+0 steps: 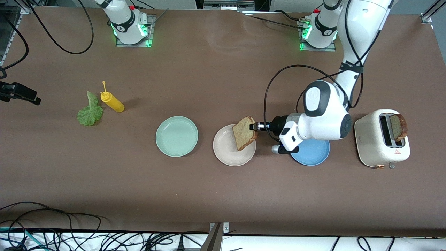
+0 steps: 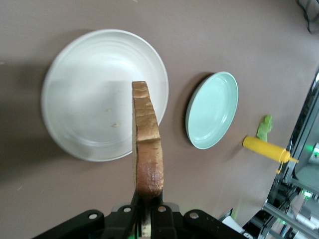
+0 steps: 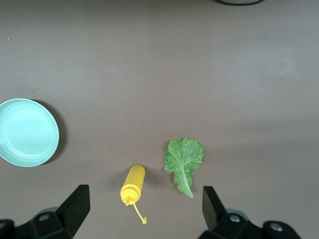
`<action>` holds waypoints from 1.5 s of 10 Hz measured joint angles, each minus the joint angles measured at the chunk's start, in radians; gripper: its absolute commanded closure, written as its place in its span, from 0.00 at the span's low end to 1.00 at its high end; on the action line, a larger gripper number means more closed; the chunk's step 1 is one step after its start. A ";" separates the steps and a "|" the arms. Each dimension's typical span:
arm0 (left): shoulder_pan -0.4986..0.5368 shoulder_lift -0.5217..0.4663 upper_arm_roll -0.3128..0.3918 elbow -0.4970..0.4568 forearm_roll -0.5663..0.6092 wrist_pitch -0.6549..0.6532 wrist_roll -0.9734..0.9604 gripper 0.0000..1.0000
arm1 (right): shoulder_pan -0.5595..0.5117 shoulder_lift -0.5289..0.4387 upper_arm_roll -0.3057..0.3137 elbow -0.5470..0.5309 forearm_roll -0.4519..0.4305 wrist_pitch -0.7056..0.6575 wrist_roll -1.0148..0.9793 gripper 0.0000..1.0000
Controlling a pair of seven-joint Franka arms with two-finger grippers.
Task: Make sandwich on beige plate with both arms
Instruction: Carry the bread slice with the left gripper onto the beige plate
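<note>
Your left claw (image 1: 257,126) is clamped shut on a brown wholegrain bread slice (image 1: 244,133), gripping it by the crust so it stands on edge, tilted, over the beige plate (image 1: 226,153); in the left wrist view the slice (image 2: 146,149) hangs edge-on above that plate (image 2: 84,99), which carries only a few crumbs. Your right claw (image 3: 144,206) waits with its fingers spread wide and nothing between them, up over the lettuce leaf (image 3: 184,162) and the yellow squeeze bottle (image 3: 132,185).

Items on the surface (image 1: 209,195):
- Beige plate, between the mint green plate (image 1: 176,136) and the blue plate (image 1: 313,155), the blue one partly under your left arm.
- White toaster (image 1: 376,146) at the left arm's end, a second bread slice (image 1: 398,127) standing in its slot.
- Lettuce leaf (image 1: 90,112) at the right arm's end, just beside the yellow squeeze bottle (image 1: 112,101), which stands upright.
</note>
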State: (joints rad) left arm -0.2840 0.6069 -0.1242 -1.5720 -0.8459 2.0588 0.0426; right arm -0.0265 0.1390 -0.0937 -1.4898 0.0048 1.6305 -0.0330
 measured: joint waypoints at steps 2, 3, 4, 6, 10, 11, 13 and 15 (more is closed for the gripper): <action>-0.041 0.042 -0.009 0.016 -0.018 0.042 0.041 1.00 | 0.000 0.000 0.000 0.000 0.000 0.000 0.000 0.00; -0.061 0.058 -0.009 0.036 -0.018 0.058 0.043 1.00 | 0.000 0.000 0.000 0.000 0.000 0.000 0.000 0.00; -0.076 0.069 -0.010 0.050 -0.018 0.073 0.043 1.00 | 0.000 0.000 0.000 0.000 0.000 0.000 0.000 0.00; -0.081 0.084 -0.008 0.058 -0.018 0.081 0.044 1.00 | 0.000 0.000 0.000 0.000 0.000 0.000 0.000 0.00; -0.064 0.088 0.001 0.061 -0.018 0.083 0.044 1.00 | 0.000 0.000 0.000 0.000 0.000 0.000 0.000 0.00; -0.062 0.089 0.001 0.061 -0.018 0.083 0.044 1.00 | 0.000 0.000 0.000 0.000 0.000 0.000 0.000 0.00; -0.062 0.099 0.001 0.061 -0.018 0.083 0.046 1.00 | 0.000 0.000 0.000 0.000 0.000 0.000 0.000 0.00; -0.062 0.111 0.001 0.061 -0.018 0.083 0.057 1.00 | 0.000 0.000 0.000 0.000 0.000 0.000 0.000 0.00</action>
State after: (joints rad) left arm -0.3457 0.7183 -0.1232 -1.5113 -0.8641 2.1416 0.0996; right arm -0.0265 0.1390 -0.0937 -1.4898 0.0049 1.6304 -0.0330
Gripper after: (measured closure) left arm 0.921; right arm 0.000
